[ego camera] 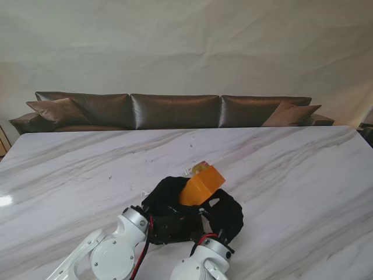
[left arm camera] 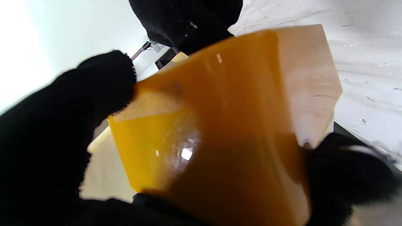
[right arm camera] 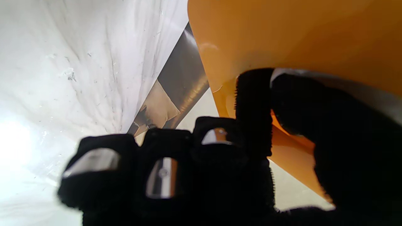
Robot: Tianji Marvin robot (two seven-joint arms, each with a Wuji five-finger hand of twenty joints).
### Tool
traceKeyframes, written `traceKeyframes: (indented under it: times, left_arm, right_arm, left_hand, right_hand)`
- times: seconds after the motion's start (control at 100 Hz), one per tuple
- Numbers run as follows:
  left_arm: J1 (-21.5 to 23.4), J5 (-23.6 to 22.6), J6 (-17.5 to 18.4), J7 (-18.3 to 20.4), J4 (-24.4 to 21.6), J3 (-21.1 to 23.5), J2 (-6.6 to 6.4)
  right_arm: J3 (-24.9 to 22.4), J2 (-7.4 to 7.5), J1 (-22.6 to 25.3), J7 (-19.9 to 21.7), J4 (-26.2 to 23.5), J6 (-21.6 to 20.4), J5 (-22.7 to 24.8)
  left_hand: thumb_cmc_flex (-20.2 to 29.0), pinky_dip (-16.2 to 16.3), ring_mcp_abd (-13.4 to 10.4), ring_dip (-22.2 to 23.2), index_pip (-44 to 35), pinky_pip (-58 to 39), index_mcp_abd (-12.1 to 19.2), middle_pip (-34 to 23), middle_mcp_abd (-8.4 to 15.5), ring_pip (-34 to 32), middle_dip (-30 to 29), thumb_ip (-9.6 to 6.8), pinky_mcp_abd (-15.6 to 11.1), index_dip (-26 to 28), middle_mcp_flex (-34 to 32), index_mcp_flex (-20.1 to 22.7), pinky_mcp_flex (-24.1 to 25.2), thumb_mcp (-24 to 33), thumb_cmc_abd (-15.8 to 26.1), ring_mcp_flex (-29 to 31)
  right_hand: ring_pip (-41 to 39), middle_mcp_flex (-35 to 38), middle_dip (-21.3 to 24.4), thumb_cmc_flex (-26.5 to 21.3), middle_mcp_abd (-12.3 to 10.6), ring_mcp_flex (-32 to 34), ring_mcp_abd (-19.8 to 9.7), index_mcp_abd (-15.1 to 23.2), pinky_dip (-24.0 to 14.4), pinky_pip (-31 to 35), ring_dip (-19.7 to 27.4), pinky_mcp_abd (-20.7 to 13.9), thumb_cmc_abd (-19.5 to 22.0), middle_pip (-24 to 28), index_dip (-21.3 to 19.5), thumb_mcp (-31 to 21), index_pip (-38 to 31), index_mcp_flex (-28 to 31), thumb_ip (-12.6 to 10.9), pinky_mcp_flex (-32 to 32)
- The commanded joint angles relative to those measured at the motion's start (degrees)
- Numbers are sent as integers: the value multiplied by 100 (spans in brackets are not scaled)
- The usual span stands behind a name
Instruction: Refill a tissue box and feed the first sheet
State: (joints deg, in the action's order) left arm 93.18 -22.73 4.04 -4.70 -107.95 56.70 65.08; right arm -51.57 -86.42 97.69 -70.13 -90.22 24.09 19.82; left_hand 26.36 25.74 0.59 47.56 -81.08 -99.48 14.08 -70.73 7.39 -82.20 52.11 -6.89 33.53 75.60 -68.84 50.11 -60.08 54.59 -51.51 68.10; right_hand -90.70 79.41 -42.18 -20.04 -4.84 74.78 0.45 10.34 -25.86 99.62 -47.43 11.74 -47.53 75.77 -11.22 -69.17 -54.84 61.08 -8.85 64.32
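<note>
— Seen from the stand: one orange tissue box [ego camera: 201, 185], tilted, raised off the marble table [ego camera: 291, 175], its far end pointing to about one o'clock. Two black-gloved hands around it near the view's six o'clock: left hand [ego camera: 165, 201] at the box's nine o'clock, right hand [ego camera: 226, 214] at its four o'clock.

— Anything extra from the wrists?

— Left wrist: glossy surface of the tissue box [left arm camera: 226, 125], a paler end face, gloved fingers [left arm camera: 103, 81] pressed on one corner and more glove on the opposite edge. Left hand clamped on the box, then.

— And the right?

— Right wrist: thumb and one finger [right arm camera: 254, 106] pinching the orange edge [right arm camera: 298, 37]; the other three fingers curled, touching nothing. Right hand also gripping the box.

— Visible only from the stand?

— One brown sofa [ego camera: 175, 111] past the table's twelve o'clock edge.
</note>
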Motion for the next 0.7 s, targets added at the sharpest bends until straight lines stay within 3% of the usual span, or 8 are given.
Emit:
traceKeyframes:
  times: [0.0,0.13,0.17,0.32,0.39,0.69]
  left_arm:
    - [39,18,50,82,-105,7,24]
    - [41,6,27,63,-106,11,29]
    - [40,11,27,56,-96,9,32]
    - [19,20,59,20,-36,-6,42]
    - [2,23,74,-4,-13,-15,49]
    - [-12,21,66,-32,8,-12,57]
  right_arm:
    - [-63,47,61,120,-7,16,65]
    - [-187,138,136,186,-73,57,216]
    - [-233,170,160,214,-99,82,275]
    - [-391,288,267,363,-222,188,467]
    - [-445,324,308,401,-254,221,531]
    - [-532,419,441,481,-349,225,703]
  left_hand:
    - [918,-64,-85,275,-661,-509,497,-798,172,-690,310,-887,-2124,208,-598,561,42,1199,815,473]
    - [915,-64,-85,277,-660,-502,497,-794,174,-690,311,-886,-2121,211,-594,562,61,1200,814,473]
    - [917,-63,-85,277,-660,-502,497,-793,175,-689,311,-887,-2121,211,-595,562,61,1201,812,473]
    - [915,-62,-79,275,-659,-500,497,-792,175,-680,312,-881,-2119,213,-595,562,64,1196,812,472]
    - [916,-61,-79,276,-659,-500,497,-792,175,-679,313,-881,-2119,213,-595,562,64,1198,815,472]
    - [915,-58,-79,279,-659,-497,497,-791,175,-678,315,-877,-2118,215,-595,562,69,1192,815,473]
  right_hand:
    - [-640,387,-86,-183,35,65,-390,-898,-16,611,-114,-254,-169,313,-1159,-779,-1364,444,-601,198]
    - [-664,387,-100,-256,53,65,-417,-936,-16,611,-130,-254,-207,351,-1147,-732,-1366,511,-730,198]
    - [-670,383,-100,-300,65,64,-427,-956,-16,611,-144,-254,-167,370,-1144,-541,-1364,528,-973,198]
    - [-688,386,-110,-424,77,66,-448,-1057,-18,613,-157,-268,-199,400,-1146,-445,-1369,580,-1047,201]
    - [-695,385,-114,-480,73,66,-476,-1087,-32,621,-172,-337,-163,422,-1150,-294,-1356,613,-1218,203]
    - [-712,385,-125,-540,87,67,-496,-1159,-45,630,-188,-334,-152,455,-1159,-203,-1355,678,-1313,208]
